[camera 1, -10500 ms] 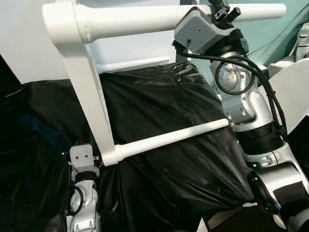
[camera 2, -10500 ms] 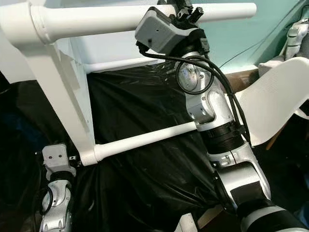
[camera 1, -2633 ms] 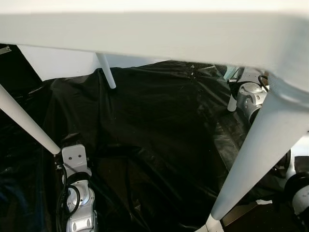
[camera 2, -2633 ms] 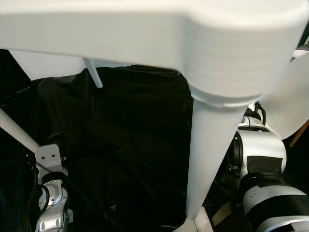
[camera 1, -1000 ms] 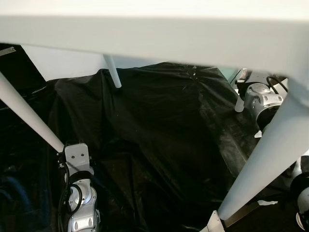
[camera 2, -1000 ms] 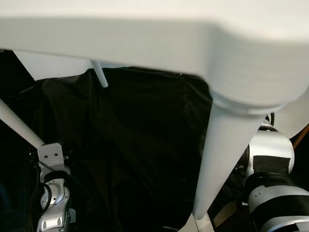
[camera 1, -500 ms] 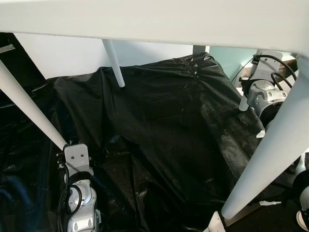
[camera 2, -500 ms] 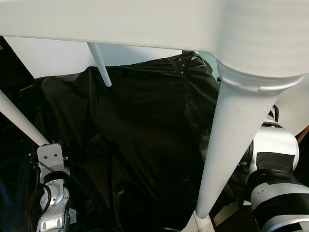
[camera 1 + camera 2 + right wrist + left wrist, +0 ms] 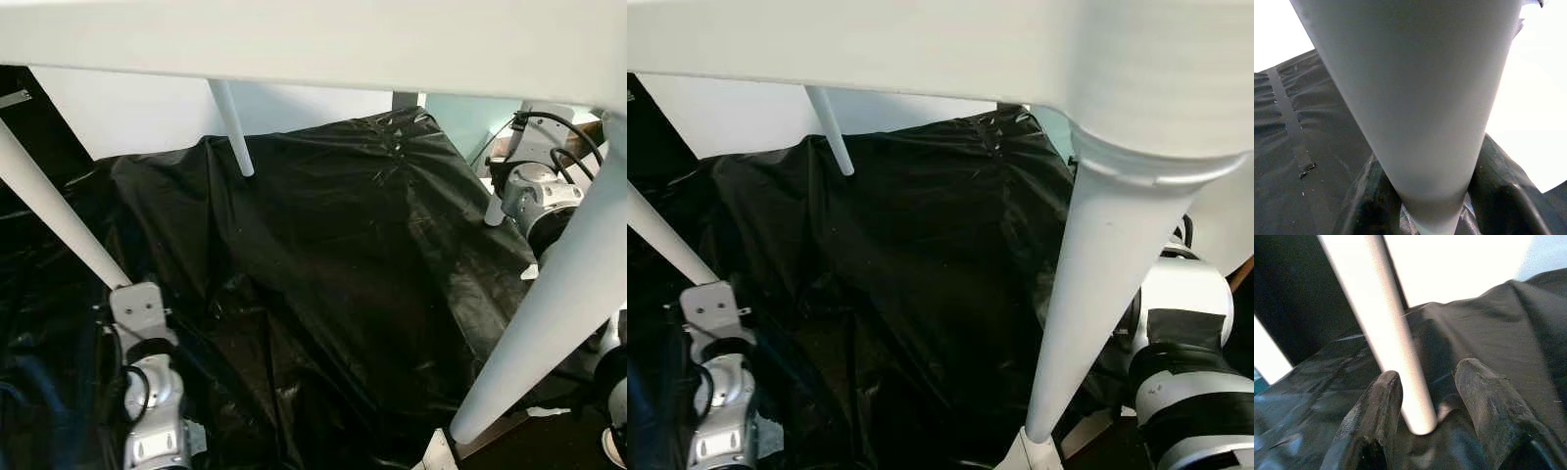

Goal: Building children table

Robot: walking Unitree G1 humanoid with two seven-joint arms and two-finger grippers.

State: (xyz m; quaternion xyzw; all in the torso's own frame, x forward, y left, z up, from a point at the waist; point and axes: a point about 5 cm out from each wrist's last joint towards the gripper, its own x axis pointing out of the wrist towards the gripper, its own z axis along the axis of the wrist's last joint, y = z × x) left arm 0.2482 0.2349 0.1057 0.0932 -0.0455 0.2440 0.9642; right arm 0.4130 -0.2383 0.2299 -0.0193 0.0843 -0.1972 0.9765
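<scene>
White children's table (image 9: 313,49), upright over black sheeting (image 9: 343,245): left gripper (image 9: 1422,396) straddles one leg (image 9: 1386,328) unclamped, right gripper (image 9: 1432,196) clamps another (image 9: 1415,98), seemingly steadying it.

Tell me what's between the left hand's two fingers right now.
A white table leg runs between the left hand's fingers, its tip on the black plastic sheet; the left wrist view shows it.

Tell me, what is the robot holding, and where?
The white children's table: right gripper clamps one leg's lower end; left gripper straddles another leg's foot, fingers apart.
</scene>
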